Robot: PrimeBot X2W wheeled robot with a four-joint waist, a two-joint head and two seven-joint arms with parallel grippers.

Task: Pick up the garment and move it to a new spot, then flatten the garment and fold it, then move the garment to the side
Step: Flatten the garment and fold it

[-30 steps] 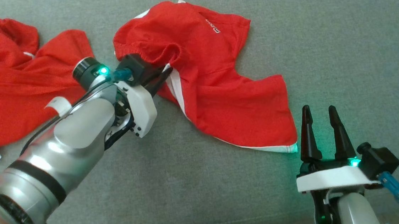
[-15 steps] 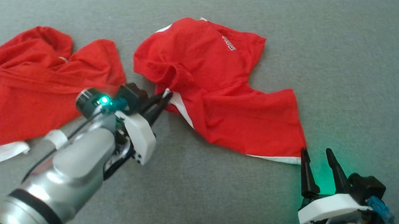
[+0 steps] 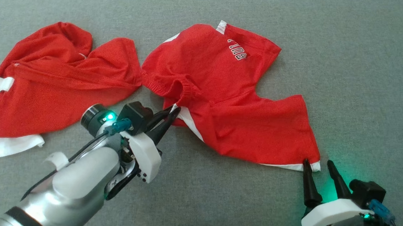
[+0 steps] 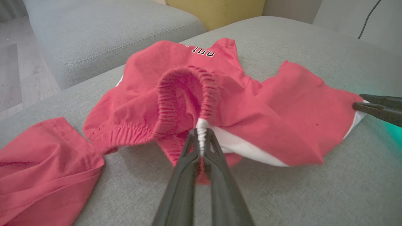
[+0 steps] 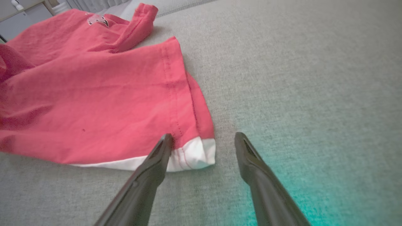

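Each smooth silver-grey forearm (image 3: 74, 178), the left one tagged with white tape (image 3: 55, 159), ends in a white angular wrist plate (image 3: 144, 155) that carries two long, tapered black fingers (image 3: 310, 186), a boxy black camera (image 3: 135, 113) with a blue-plugged black cable (image 3: 121, 124), and a small glowing green light (image 3: 109, 116).

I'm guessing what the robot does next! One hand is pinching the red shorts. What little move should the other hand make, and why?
Probably the right gripper should ease forward and close on the white hem corner of the shorts. Its jaws are open with that corner at its fingers, and the left gripper is shut on the waistband. Two holds could lift the shorts.
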